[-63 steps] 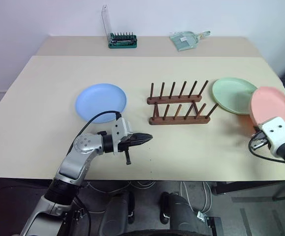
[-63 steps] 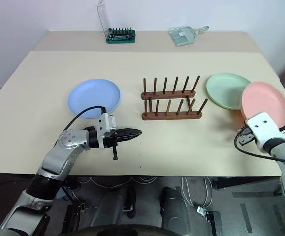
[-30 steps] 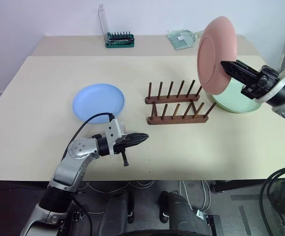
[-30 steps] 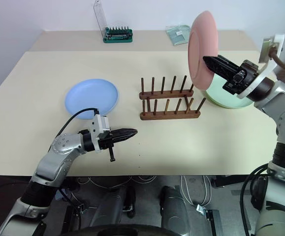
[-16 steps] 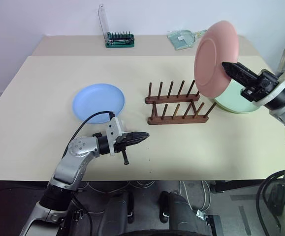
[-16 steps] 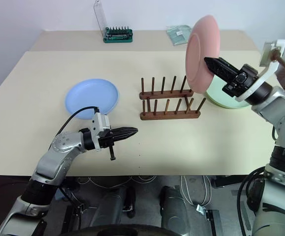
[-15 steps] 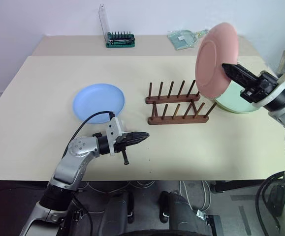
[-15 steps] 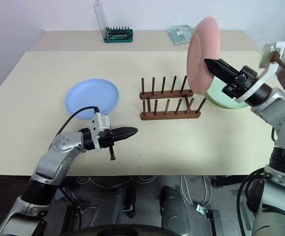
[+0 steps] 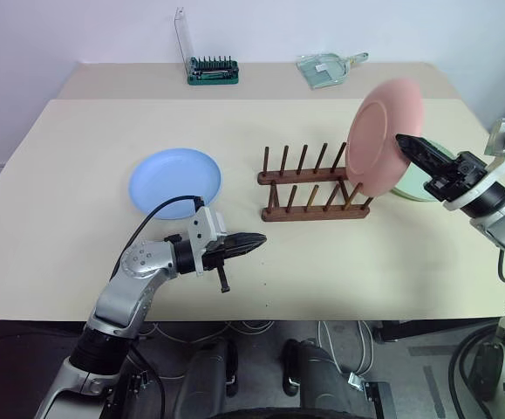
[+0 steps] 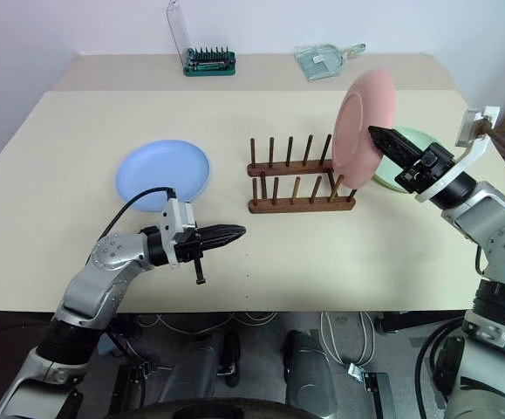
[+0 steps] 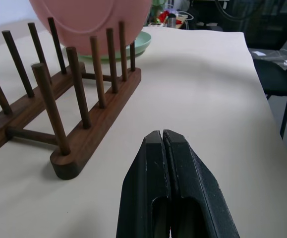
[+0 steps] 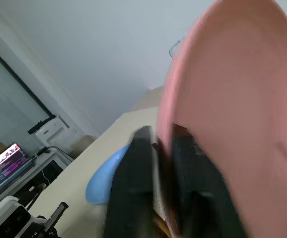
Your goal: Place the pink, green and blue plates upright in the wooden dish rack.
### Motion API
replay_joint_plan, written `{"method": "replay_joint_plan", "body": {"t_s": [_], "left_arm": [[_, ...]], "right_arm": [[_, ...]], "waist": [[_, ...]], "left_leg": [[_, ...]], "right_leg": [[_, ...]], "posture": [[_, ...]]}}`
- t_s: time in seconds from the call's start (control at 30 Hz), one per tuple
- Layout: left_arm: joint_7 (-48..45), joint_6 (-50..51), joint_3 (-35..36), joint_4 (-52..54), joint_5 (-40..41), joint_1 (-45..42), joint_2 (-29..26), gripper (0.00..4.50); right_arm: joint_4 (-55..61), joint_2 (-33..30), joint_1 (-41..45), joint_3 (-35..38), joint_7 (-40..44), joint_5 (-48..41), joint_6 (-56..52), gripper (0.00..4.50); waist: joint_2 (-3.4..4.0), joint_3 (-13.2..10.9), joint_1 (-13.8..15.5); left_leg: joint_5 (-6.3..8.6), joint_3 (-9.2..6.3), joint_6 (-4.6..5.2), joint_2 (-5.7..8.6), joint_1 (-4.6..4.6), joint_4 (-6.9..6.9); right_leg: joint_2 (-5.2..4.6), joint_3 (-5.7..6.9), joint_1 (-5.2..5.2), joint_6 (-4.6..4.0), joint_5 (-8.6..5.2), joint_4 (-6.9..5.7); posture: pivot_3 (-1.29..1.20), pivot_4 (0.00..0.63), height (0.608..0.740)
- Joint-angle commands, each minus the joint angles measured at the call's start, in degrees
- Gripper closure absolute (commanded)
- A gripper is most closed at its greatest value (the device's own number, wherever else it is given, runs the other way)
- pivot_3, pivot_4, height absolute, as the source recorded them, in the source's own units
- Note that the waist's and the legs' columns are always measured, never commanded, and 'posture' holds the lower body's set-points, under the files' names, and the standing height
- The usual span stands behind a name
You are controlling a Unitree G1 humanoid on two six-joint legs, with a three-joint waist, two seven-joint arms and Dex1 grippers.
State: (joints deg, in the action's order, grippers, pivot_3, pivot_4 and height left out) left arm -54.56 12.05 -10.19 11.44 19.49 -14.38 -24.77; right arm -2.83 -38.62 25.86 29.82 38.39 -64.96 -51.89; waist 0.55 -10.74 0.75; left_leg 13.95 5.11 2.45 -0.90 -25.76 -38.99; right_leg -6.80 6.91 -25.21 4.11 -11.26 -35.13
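- My right end effector (image 10: 376, 133) has the salmon pink round matte plate (image 9: 383, 135) upright by its rim, one black finger on each face. The grip looks loose rather than tight, so I call it clamped only lightly on the plate.
- The pink plate hangs at the right end of the small dark brown wooden dish rack (image 9: 314, 185), its lower edge down among the last pegs. I cannot tell whether it already rests on the rails.
- My left end effector (image 9: 250, 242) is pressed together and holds nothing, hovering low over the beige worktop (image 9: 86, 175) in front of the rack, pointing right, past it.
- The light blue round plate (image 9: 175, 175) lies flat on the worktop left of the rack. The pale mint green round plate (image 10: 409, 140) lies flat to the right, mostly hidden behind the pink one.
- To do this step well I would keep the plate's face square to the peg rows and lower it straight into one gap — no twisting, or the rim could catch a peg and drag the light rack.
- I would let go only once both rails carry the rim and a peg backs it — then draw the fingers out sideways.
- The left arm is close enough to steady the rack if it slides.
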Motion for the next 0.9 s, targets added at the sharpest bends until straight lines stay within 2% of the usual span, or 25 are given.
{"method": "replay_joint_plan", "body": {"t_s": [0.03,0.17,0.33,0.4,0.57,0.67,0.9], "left_arm": [[0.2,0.0,0.8,2.3,1.1,-1.0,0.0,4.50],[0.4,0.2,0.8,2.3,1.1,-0.8,0.1,4.50],[0.8,0.4,0.9,2.7,1.1,-0.1,0.0,4.50],[0.9,0.5,0.8,3.0,1.1,0.0,-0.1,4.50],[0.7,0.6,0.8,2.6,1.1,-0.6,-0.1,4.50],[0.6,1.0,0.5,2.7,1.1,-1.5,0.2,4.50],[0.7,1.2,0.3,2.6,0.9,-2.1,0.3,4.50]], "right_arm": [[0.2,0.2,0.6,1.7,-0.5,-0.1,1.4,2.08],[0.3,-0.2,1.9,1.5,-2.2,4.5,6.5,0.14],[-4.2,-4.7,5.2,6.6,-3.3,8.9,14.5,0.14],[-6.4,-7.1,4.6,5.9,-2.6,13.2,17.5,0.14],[-12.2,-12.8,2.1,-1.6,1.9,26.8,26.1,0.14],[-18.5,-15.5,0.4,-12.7,5.5,41.7,38.1,0.14],[-35.0,-14.2,5.5,-27.7,4.8,61.4,57.2,0.14]], "waist": [[0.00,0.0,0.0],[0.00,0.0,0.0],[0.02,0.0,0.2],[0.01,0.0,0.4],[0.01,0.0,-0.2],[0.04,0.0,-0.4],[0.05,0.0,-0.4]], "left_leg": [[0.00,0.00,0.00,0.00,0.00,0.00],[0.00,0.00,0.00,0.00,0.00,0.00],[0.00,0.01,0.00,0.00,-0.01,0.00],[0.00,0.01,0.00,0.04,-0.04,0.00],[0.01,0.04,0.02,0.03,-0.01,0.01],[0.00,0.11,0.00,0.00,0.16,0.00],[-0.01,0.20,0.00,0.01,0.15,0.01]], "right_leg": [[0.00,0.00,0.00,0.00,0.00,0.00],[0.01,0.00,0.00,0.01,-0.01,0.00],[0.01,0.00,-0.01,0.02,-0.01,0.00],[-0.01,0.00,-0.01,0.01,-0.01,0.02],[0.00,0.00,0.00,0.20,-0.13,0.04],[0.02,-0.07,0.04,0.21,-0.13,-0.05],[0.02,-0.15,0.00,0.22,-0.14,-0.05]], "posture": [[0.00,0.150,0.740],[0.00,0.150,0.740],[0.00,0.150,0.740],[0.00,0.150,0.740],[0.00,0.150,0.740],[0.00,0.150,0.740],[0.00,0.150,0.740]]}}
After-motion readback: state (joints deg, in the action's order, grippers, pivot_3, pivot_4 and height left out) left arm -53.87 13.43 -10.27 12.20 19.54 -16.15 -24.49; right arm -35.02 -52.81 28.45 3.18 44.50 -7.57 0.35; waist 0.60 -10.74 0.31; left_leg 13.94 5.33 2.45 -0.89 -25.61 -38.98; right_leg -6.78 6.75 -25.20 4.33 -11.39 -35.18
